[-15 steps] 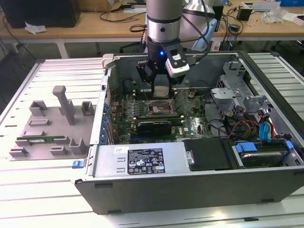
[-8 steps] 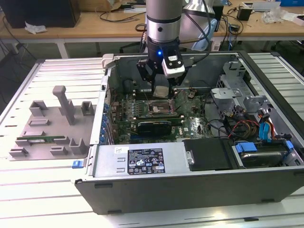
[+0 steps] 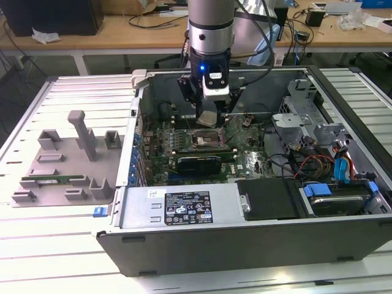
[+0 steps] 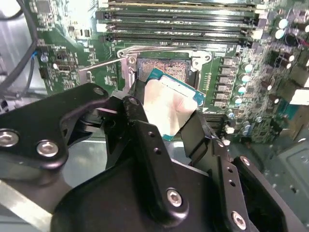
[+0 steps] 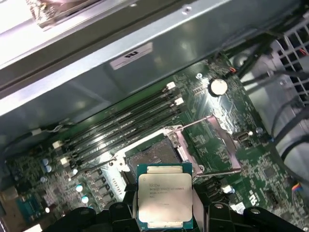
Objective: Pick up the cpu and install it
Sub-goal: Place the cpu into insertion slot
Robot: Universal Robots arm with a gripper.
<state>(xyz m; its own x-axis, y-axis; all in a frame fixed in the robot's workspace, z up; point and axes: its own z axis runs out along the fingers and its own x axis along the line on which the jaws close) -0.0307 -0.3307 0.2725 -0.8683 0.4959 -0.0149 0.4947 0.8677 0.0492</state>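
My gripper [image 3: 207,114] hangs inside the open computer case [image 3: 184,236], shut on the cpu [image 3: 207,119], a flat silver square chip gripped by its edges. The cpu sits just above the open socket [image 3: 207,139] on the green motherboard. In the second wrist view the cpu [image 4: 169,104] is tilted between two black fingers [image 4: 140,113], partly covering the socket [image 4: 161,65] and its raised frame. The first wrist view has the cpu [image 5: 165,193] facing up at the gripper [image 5: 165,210], with the socket [image 5: 150,155] just beyond it and the load frame [image 5: 212,145] swung open beside it.
Empty black memory slots [image 5: 120,128] run alongside the socket. A dark card [image 3: 199,163] lies near it, with cables [image 3: 318,164] and drive bays at the exterior view's right. A grey fixture tray [image 3: 61,165] holding a green memory stick [image 3: 52,180] sits outside the case on the exterior view's left.
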